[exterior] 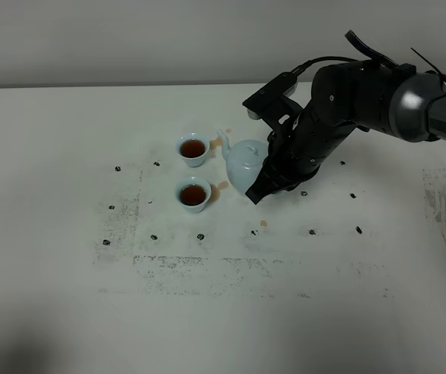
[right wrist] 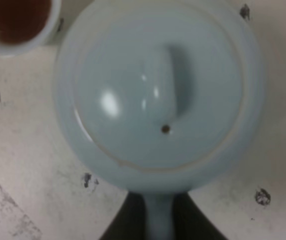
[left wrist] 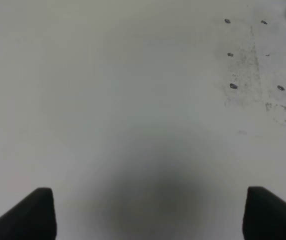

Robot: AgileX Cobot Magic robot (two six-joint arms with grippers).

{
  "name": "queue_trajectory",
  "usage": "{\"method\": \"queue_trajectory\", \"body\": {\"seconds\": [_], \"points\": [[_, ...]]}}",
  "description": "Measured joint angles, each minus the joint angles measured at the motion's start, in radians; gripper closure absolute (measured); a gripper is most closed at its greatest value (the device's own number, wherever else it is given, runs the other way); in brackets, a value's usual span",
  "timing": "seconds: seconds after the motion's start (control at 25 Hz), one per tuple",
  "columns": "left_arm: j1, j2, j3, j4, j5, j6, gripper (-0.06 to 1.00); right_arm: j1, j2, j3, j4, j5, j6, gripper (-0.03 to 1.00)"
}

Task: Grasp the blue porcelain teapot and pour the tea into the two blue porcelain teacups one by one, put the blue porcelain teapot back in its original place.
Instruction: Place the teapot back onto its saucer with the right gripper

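The pale blue teapot (exterior: 243,164) stands about upright just right of the two blue teacups, spout toward the far cup. My right gripper (exterior: 263,185) is shut on its loop handle; in the right wrist view the dark fingers (right wrist: 120,225) clamp the handle below the lidded teapot (right wrist: 153,95). I cannot tell whether the pot rests on the table. The far cup (exterior: 193,148) and the near cup (exterior: 193,194) both hold brown tea. One cup rim shows in the right wrist view (right wrist: 18,42). My left gripper (left wrist: 150,220) is open and empty over bare table.
Small brown tea drops lie on the white table (exterior: 67,125) beside the near cup (exterior: 223,185) and in front of the pot (exterior: 263,224). Black marks dot the worn patch around the cups. The right arm (exterior: 363,93) reaches in from the far right.
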Motion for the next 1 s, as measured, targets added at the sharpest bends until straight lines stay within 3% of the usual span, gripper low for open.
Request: {"method": "queue_trajectory", "body": {"seconds": [0.16, 0.56, 1.0], "points": [[0.000, 0.000, 0.000, 0.000, 0.000, 0.000, 0.22, 0.000, 0.000, 0.025, 0.000, -0.013, -0.002, 0.92], [0.000, 0.000, 0.000, 0.000, 0.000, 0.000, 0.22, -0.001, -0.005, 0.128, 0.020, -0.153, -0.003, 0.92], [0.000, 0.000, 0.000, 0.000, 0.000, 0.000, 0.22, -0.009, 0.006, 0.128, 0.054, -0.179, -0.012, 0.92]]}}
